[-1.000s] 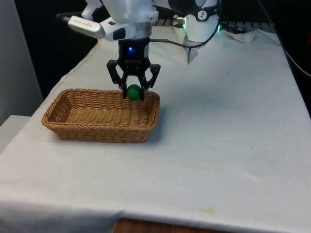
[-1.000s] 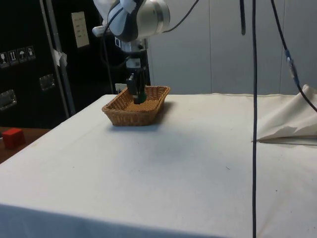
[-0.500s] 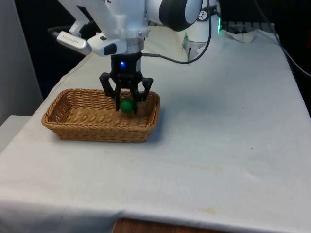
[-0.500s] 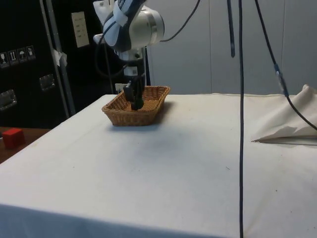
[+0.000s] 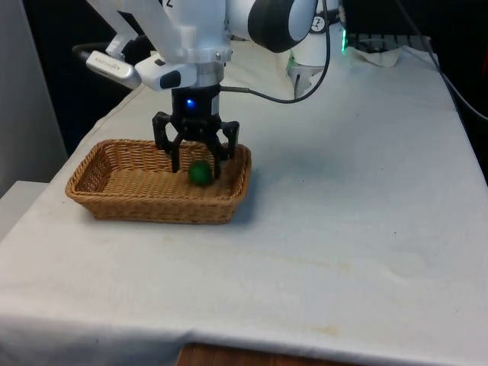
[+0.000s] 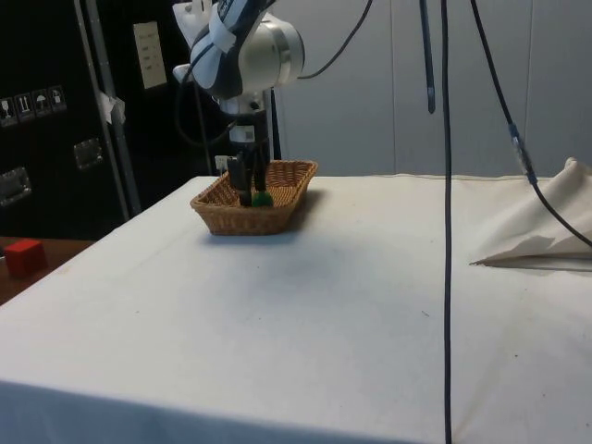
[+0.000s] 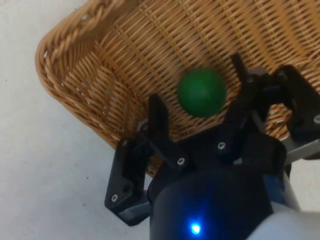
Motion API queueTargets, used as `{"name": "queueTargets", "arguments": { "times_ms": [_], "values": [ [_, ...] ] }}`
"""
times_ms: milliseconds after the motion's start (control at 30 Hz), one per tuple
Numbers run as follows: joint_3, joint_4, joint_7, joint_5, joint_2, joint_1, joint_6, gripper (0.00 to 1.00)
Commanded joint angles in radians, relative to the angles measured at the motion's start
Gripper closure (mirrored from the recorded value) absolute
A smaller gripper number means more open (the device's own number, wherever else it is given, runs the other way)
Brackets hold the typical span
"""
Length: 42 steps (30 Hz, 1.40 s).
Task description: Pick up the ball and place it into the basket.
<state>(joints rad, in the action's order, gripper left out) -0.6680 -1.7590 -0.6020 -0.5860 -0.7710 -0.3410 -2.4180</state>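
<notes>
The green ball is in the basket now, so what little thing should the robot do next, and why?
Probably lift the gripper straight up, out of the basket. Its fingers are spread open and the green ball lies free between them on the woven bottom, so nothing is left to hold. Rising straight should keep the fingers from bumping the ball or the basket's rim.

basket [image 7: 85,75]: cut off by the wrist picture's edge; far end unseen
ball [image 6: 263,198]: side view, partly behind the end effector [image 6: 250,194]
basket floor [image 5: 145,187]: front view, partly screened by the near wall
</notes>
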Motion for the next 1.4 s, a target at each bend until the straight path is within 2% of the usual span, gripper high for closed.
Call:
{"name": "queueTargets", "arguments": {
  "times_ms": [0, 100, 133, 200, 233, 333, 500, 533, 567, 600, 833, 867, 900, 1167, 1200, 1233, 1300, 1367],
  "values": [
    [0.002, 0.006, -0.002, 0.0, -0.002, 0.004, 0.005, 0.39],
    [0.002, 0.006, -0.001, 0.0, -0.003, 0.004, 0.006, 0.14],
    [0.002, 0.006, -0.001, 0.0, -0.003, 0.004, 0.006, 0.0],
    [0.0, 0.001, 0.0, 0.0, 0.0, 0.0, 0.001, 0.0],
    [0.002, 0.006, -0.001, 0.0, -0.003, 0.004, 0.006, 0.0],
    [0.002, 0.007, -0.001, 0.0, -0.003, 0.004, 0.006, 0.0],
    [-0.026, -0.022, 0.005, 0.01, 0.04, -0.019, 0.022, 0.0],
    [-0.015, -0.005, 0.0, 0.0, 0.018, -0.008, 0.016, 0.0],
    [-0.035, -0.034, 0.006, 0.012, 0.056, -0.027, 0.029, 0.0],
    [-0.039, -0.042, 0.006, 0.015, 0.066, -0.031, 0.03, 0.0],
    [-0.054, -0.105, 0.023, 0.054, 0.157, -0.048, 0.037, 0.0],
    [-0.043, -0.101, 0.014, 0.045, 0.154, -0.039, 0.031, 0.0],
    [-0.057, -0.112, 0.025, 0.058, 0.168, -0.051, 0.038, 0.0],
    [-0.062, -0.174, 0.058, 0.102, 0.263, -0.081, 0.04, 0.0],
    [-0.052, -0.16, 0.046, 0.09, 0.251, -0.066, 0.044, 0.0],
    [-0.06, -0.182, 0.064, 0.109, 0.274, -0.085, 0.038, 0.0],
    [-0.056, -0.198, 0.076, 0.122, 0.292, -0.091, 0.034, 0.0],
    [-0.051, -0.22, 0.093, 0.137, 0.316, -0.103, 0.028, 0.0]
  ]
}}
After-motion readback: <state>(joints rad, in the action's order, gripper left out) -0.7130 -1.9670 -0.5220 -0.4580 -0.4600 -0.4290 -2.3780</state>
